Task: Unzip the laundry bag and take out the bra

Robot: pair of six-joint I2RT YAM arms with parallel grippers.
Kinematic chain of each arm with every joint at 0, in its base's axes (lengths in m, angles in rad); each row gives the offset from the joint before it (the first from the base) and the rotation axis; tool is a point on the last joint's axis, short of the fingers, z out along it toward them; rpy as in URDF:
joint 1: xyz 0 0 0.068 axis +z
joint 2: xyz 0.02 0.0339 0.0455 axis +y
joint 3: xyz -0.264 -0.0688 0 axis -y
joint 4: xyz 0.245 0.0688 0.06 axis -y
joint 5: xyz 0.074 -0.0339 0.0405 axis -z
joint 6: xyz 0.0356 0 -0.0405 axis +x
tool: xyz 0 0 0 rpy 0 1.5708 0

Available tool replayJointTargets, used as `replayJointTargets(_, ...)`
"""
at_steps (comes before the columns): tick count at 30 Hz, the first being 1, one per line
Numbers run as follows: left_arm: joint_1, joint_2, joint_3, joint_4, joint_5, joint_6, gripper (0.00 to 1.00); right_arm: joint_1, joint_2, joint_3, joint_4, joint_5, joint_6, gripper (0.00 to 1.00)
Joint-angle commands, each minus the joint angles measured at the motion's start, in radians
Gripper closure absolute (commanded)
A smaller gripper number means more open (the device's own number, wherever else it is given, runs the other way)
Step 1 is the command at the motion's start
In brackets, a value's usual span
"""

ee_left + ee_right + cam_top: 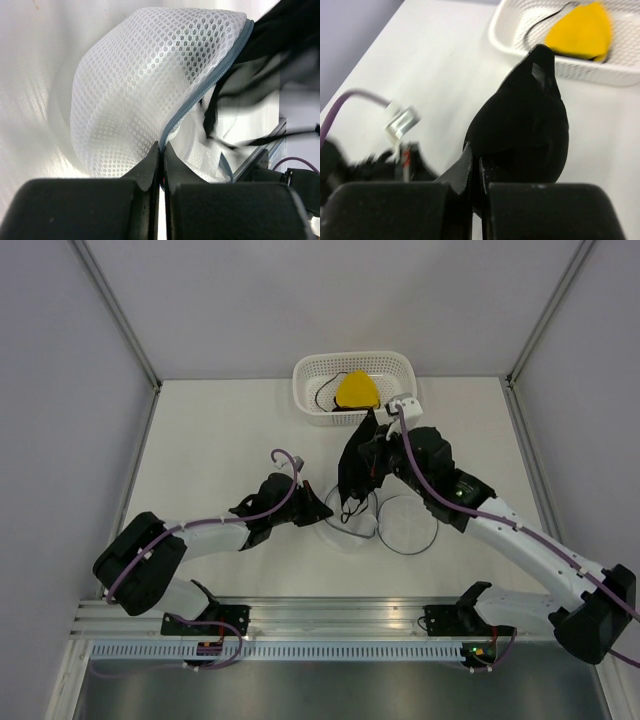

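Two grippers, both closed: we see the left gripper (pixel 161 150) pinching the zipper rim (pixel 192 100) of the laundry bag (pixel 395 522), which lies unzipped mid-surface (pixel 220 440). The right gripper (pixel 476 161) clamps the bra (pixel 352 475), black side showing, raised at the bag's 11 o'clock. We judge this the removal step, nearly done. Next: lift clear toward the basket (pixel 310 405) at 12 o'clock, where a yellow cup (pixel 357 390) lies, left gripper anchoring the bag.

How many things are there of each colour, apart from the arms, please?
White: 2, the basket and the laundry bag
Yellow: 1, the padded cup in the basket
Black: 1, the bra in the right gripper
Total: 4
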Motion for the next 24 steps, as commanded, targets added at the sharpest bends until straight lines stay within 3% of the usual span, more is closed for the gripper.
replayJointTargets(1,0.004,-0.011,0.003,0.042,0.021,0.003,0.98,-0.002,0.105,0.117,0.076,0.317,-0.035,1.0)
replayJointTargets(5,0.004,-0.014,0.0,0.048,0.023,0.004,0.98,-0.031,0.248,0.22,0.132,0.437,-0.058,1.0)
replayJointTargets(8,0.004,-0.012,0.005,0.047,0.04,0.004,0.98,-0.11,0.347,0.324,0.189,0.35,-0.047,1.0)
replayJointTargets(15,0.004,-0.032,-0.006,0.05,0.052,0.004,0.98,-0.198,0.53,0.551,0.267,0.35,-0.101,1.0)
replayJointTargets(24,0.006,-0.046,-0.014,0.054,0.069,0.001,0.98,-0.316,0.93,1.014,0.205,0.295,-0.098,1.0)
